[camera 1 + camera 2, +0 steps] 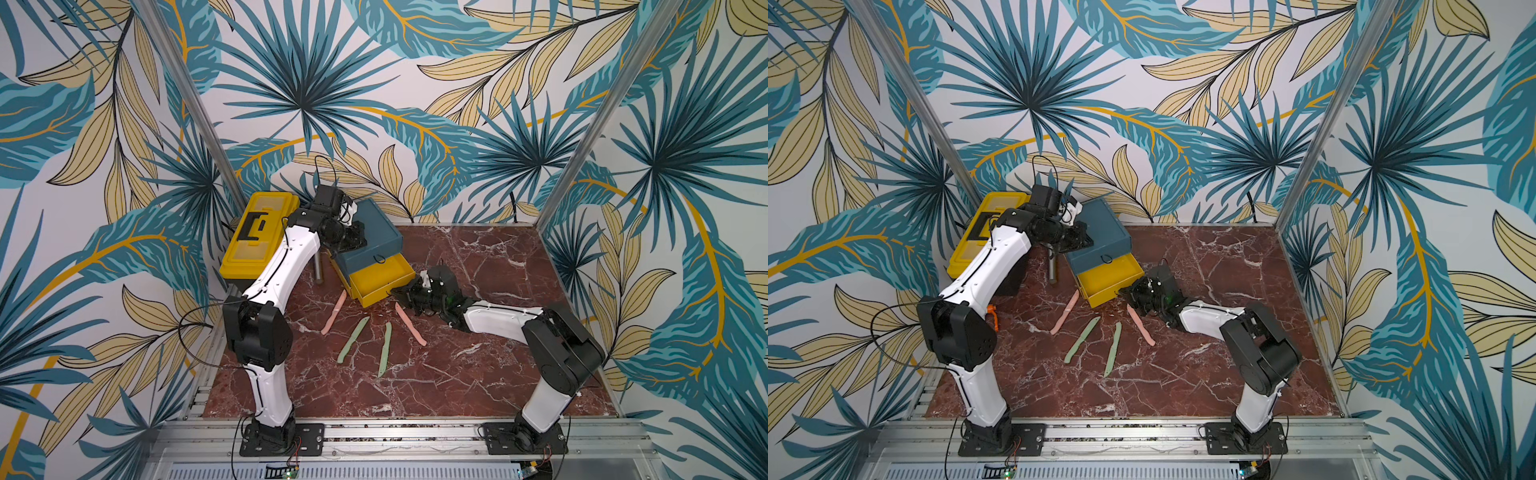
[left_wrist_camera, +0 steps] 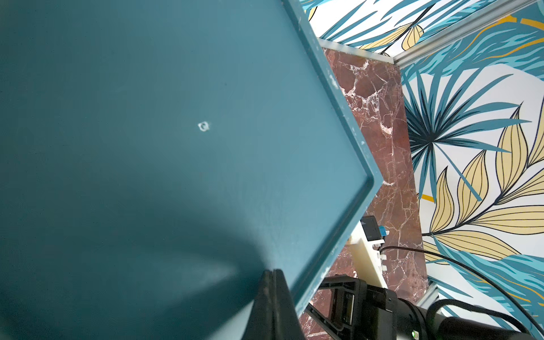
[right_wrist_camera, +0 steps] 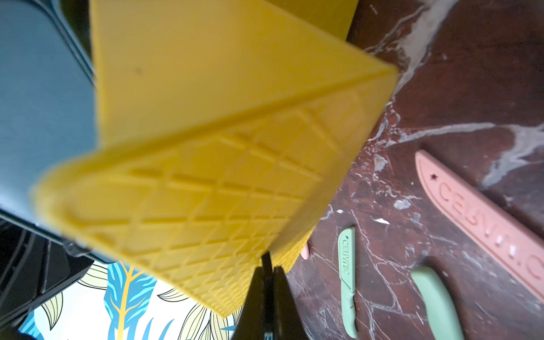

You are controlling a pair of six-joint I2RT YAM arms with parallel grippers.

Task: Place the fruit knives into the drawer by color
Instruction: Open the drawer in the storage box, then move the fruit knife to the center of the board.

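The drawer chest has a dark teal body, and one yellow drawer stands pulled out below the teal front. My right gripper is shut on that drawer's thin black loop pull, low at its front. Resting on the chest's flat top, my left gripper is shut and holds nothing. On the marble in front lie two pink fruit knives and two pale green ones. The right wrist view shows a pink knife and both green knives.
A yellow toolbox with a black handle stands left of the chest, under my left arm. A grey metal cylinder stands between toolbox and chest. Patterned walls close in the marble floor on three sides.
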